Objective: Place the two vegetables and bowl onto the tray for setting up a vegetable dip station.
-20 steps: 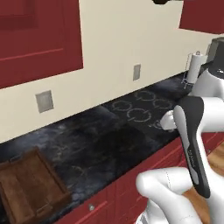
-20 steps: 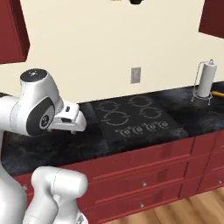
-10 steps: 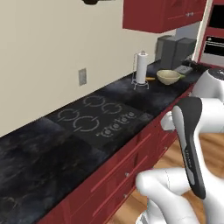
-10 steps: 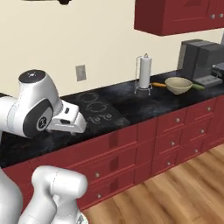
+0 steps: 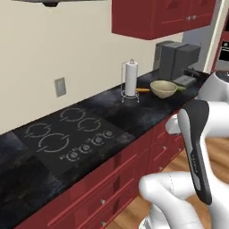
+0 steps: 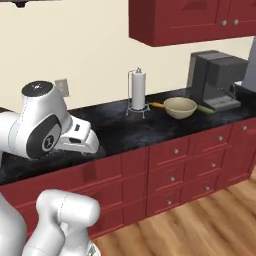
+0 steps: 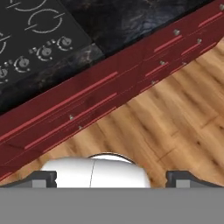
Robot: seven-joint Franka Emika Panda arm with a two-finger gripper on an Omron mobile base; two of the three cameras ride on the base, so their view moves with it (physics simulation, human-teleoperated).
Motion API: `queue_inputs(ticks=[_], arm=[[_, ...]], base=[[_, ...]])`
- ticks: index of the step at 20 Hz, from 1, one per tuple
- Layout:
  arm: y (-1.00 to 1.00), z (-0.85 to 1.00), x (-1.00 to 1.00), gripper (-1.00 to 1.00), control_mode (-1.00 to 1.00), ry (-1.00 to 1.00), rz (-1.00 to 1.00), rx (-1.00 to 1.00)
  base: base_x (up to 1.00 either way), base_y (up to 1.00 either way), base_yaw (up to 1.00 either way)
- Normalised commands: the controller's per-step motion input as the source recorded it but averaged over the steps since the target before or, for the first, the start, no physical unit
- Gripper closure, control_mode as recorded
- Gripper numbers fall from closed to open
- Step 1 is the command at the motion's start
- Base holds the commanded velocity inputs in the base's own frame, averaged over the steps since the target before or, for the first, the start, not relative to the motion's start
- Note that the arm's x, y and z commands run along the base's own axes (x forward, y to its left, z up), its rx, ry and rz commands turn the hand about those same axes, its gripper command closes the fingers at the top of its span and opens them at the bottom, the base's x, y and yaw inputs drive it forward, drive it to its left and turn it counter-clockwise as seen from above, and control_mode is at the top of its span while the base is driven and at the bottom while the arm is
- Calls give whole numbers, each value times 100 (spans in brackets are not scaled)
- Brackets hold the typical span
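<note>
Pincer (image 7: 112, 177) of mine hangs over the wooden floor (image 7: 175, 118) in front of the red drawers (image 7: 87, 105); its two dark tips sit wide apart at the bottom of the hand view, with nothing between them. Beyond the drawer fronts lies the black worktop (image 6: 125, 125) with its cooktop (image 5: 71, 138).

Far off along that worktop, well away from my pincer, stands the bowl (image 6: 180, 107), cream and upright, also seen in the left base view (image 5: 163, 88). Just behind it lies the carrot (image 6: 157, 105), one end reaching toward the paper towel holder (image 6: 137, 92), the other hidden by the bowl's rim. On the bowl's other side a green vegetable (image 6: 205, 109) lies by the foot of the grey coffee machine (image 6: 217, 77). All three rest on the worktop itself.
</note>
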Motion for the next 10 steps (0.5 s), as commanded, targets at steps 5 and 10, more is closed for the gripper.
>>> queue_inputs(ticks=[5,10], arm=[[0,0,0,-100,100,0,0,0],[0,0,0,-100,100,0,0,0]], base=[[51,-99,36],[47,-93,37]])
